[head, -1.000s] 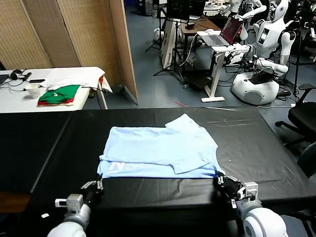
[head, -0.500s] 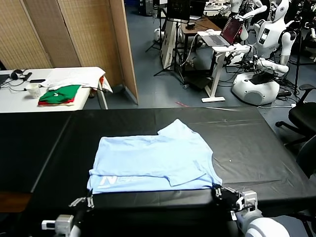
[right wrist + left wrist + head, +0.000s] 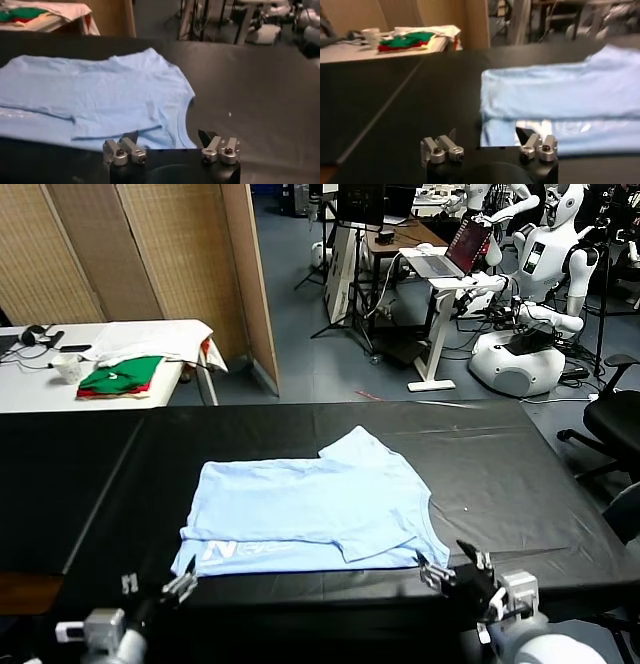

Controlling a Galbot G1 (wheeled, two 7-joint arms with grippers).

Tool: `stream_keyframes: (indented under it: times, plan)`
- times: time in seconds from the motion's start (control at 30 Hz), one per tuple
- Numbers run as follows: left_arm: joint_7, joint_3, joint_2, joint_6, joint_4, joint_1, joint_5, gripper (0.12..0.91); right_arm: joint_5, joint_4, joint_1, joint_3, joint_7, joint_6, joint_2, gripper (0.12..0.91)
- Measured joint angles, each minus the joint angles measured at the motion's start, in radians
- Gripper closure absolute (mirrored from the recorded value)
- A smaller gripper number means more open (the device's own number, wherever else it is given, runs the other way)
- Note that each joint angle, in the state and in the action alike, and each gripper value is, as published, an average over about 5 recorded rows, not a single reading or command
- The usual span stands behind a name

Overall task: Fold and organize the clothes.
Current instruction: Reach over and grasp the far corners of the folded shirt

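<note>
Both grippers backed off near table edge since earlier: left gripper (image 3: 155, 589), right gripper (image 3: 452, 568) released, jaws wide; light-blue T-shirt (image 3: 310, 504) lies half-folded, free for regrasp.

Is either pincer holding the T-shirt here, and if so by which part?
Nothing is held. The left pincer and right pincer both stand open just off the near edge of the light-blue T-shirt, which lies flat on the black table.
</note>
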Motion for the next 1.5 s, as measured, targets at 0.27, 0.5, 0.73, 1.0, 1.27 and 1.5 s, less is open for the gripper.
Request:
stream_keyframes:
  times: [0.27,0.5,0.73,1.0,1.27,1.5]
  plan:
    - [-0.025,0.067,0.097,0.084,0.187,-0.292,-0.265,0.123,0.028,-0.249,0.298,-0.138,0.004,0.000,0.009,0.118]
    - [0.004,0.176,0.166,0.123,0.398,-0.534,-0.327,0.123,0.021,-0.480,0.497,-0.238,-0.005,0.000,0.043,0.118]
    - [0.029,0.280,0.193,0.194,0.573,-0.716,-0.356,0.123,-0.004,-0.682,0.644,-0.307,-0.040,0.000,0.081,0.118]
    - [0.050,0.321,0.201,0.218,0.689,-0.816,-0.354,0.123,-0.036,-0.844,0.750,-0.368,-0.063,0.000,0.122,0.118]
    - [0.055,0.327,0.198,0.232,0.717,-0.829,-0.359,0.123,-0.072,-0.934,0.790,-0.392,-0.089,0.000,0.172,0.162]
    - [0.061,0.328,0.200,0.233,0.715,-0.821,-0.355,0.351,-0.102,-0.970,0.799,-0.401,-0.115,0.002,0.201,0.414]
